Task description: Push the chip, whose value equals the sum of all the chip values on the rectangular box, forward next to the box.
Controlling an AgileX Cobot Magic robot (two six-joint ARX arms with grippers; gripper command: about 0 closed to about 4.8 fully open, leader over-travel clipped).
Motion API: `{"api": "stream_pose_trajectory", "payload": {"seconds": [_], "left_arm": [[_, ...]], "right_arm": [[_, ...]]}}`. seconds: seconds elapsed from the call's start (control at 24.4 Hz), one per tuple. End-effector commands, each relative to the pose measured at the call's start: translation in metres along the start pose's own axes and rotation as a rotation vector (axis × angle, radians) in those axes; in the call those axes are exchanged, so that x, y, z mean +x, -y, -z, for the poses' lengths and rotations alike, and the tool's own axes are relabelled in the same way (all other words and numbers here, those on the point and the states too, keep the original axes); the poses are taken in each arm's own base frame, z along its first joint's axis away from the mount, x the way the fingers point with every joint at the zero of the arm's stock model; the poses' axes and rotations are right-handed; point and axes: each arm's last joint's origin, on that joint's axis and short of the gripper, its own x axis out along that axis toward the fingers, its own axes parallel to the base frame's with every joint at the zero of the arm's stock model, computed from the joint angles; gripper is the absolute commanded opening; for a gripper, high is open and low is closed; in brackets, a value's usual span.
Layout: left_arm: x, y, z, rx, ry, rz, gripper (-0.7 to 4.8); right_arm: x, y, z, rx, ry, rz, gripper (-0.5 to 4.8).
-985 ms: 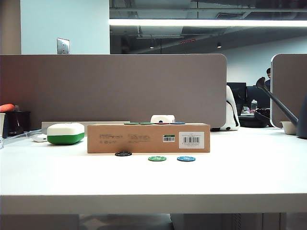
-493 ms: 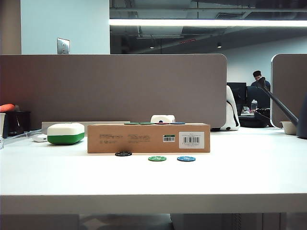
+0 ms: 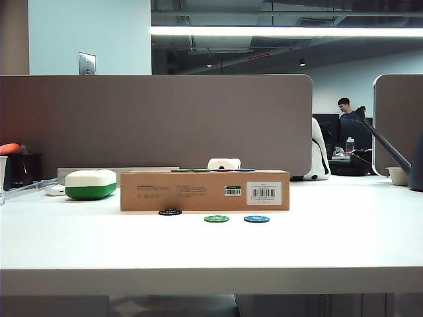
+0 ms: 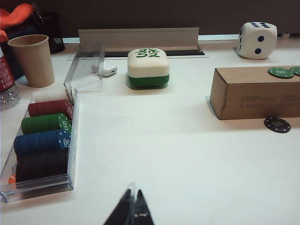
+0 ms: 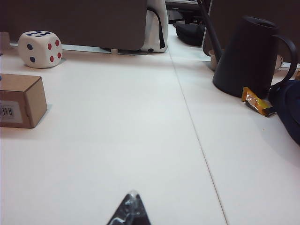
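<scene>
The rectangular box [image 3: 205, 190] is a long brown carton with a white barcode label, lying mid-table; its end shows as the box [image 4: 255, 93] and the box [image 5: 21, 101] in the wrist views. Green chips [image 4: 280, 72] lie on its top. The black chip [image 3: 170, 212] rests flat right in front of the box, also seen as the chip [image 4: 277, 124]. My left gripper [image 4: 132, 193] is shut and empty, well short of the chip. My right gripper [image 5: 132, 193] is shut and empty over bare table. Neither gripper shows in the exterior view.
A green chip [image 3: 216, 218] and a blue chip [image 3: 256, 218] lie in front of the box. A white-and-green case [image 4: 148, 68], a clear chip tray [image 4: 42, 145], a paper cup [image 4: 31, 60], a large die [image 5: 40, 48] and a black kettle [image 5: 251, 56] stand around.
Nothing on the table has moved. Only a person in the far background has shifted.
</scene>
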Motion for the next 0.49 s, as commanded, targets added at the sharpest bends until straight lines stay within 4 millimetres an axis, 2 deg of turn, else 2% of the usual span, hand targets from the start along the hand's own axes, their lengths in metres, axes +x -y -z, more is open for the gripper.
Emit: {"api": "stream_pose_trajectory", "payload": {"seconds": [0.04, 0.49], "left_arm": [[-0.0001, 0.0002, -0.0015, 0.004, 0.013, 0.001, -0.05], [-0.0001, 0.0002, -0.0015, 0.004, 0.013, 0.001, -0.05]], "right_arm": [[0.0004, -0.0001, 0.0001, 0.039, 0.011, 0.001, -0.05], [0.0004, 0.0000, -0.0002, 0.065, 0.014, 0.001, -0.05]]}}
